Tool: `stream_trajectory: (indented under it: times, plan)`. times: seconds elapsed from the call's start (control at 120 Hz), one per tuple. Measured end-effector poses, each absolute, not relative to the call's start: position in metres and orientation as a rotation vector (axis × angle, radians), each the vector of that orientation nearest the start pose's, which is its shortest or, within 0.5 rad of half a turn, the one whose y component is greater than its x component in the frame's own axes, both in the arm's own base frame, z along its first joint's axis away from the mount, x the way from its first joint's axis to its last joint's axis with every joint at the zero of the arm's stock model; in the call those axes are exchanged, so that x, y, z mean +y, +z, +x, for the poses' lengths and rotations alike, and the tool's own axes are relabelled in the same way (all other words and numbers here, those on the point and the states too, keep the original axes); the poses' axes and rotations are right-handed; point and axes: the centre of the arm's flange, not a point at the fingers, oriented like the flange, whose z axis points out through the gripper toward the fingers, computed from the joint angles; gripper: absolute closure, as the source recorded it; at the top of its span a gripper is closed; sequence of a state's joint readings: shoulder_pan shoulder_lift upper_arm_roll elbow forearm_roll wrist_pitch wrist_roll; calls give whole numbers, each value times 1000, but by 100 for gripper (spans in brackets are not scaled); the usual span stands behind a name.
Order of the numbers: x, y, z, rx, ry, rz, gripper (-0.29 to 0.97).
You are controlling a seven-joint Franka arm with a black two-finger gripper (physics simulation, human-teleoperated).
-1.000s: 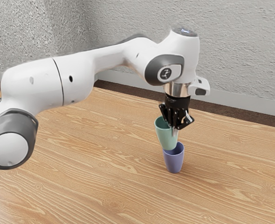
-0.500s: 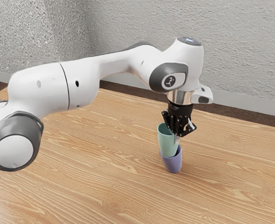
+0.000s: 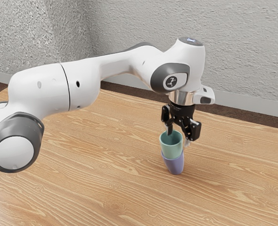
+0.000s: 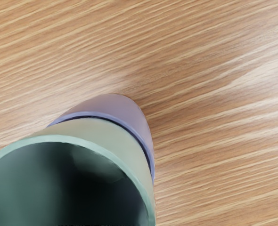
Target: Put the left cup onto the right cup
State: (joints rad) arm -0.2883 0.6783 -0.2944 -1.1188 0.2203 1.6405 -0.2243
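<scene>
A green cup (image 3: 171, 145) stands upright, nested inside a purple cup (image 3: 175, 165) on the wooden table (image 3: 92, 155). My gripper (image 3: 180, 133) hangs just above the green cup's rim, open, with one finger on each side of the rim and neither gripping it. In the wrist view the green cup's open mouth (image 4: 87, 160) lies right under my hand, and the purple cup (image 4: 125, 107) shows as a band around and beyond it.
The wooden table stretches wide on all sides of the stacked cups. A grey textured wall (image 3: 242, 42) with a pale baseboard runs behind the table's far edge.
The green cup went down from above the purple cup into it and stands straight now. My fingers have spread apart and let go of it.
</scene>
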Motion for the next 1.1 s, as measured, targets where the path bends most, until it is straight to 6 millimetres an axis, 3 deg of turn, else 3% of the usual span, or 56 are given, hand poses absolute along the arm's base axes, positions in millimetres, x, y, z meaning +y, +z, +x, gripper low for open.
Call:
stream_trajectory:
  times: [0.2, 0.3, 0.433, 0.55, 0.667, 0.825, 0.958, 1.1]
  plan:
    - [-325, 429, 645, 510, 138, -3011, 5]
    - [-321, 458, 636, 508, 89, -3004, 3]
    - [-299, 488, 622, 463, 58, -2983, 2]
    - [-269, 504, 611, 394, 65, -2975, 1]
    - [-241, 507, 600, 329, 104, -2974, 1]
    - [-184, 510, 587, 185, 165, -2995, 0]
    - [-144, 516, 590, 110, 170, -3005, 0]
    - [-81, 522, 600, 16, 179, -3049, 0]
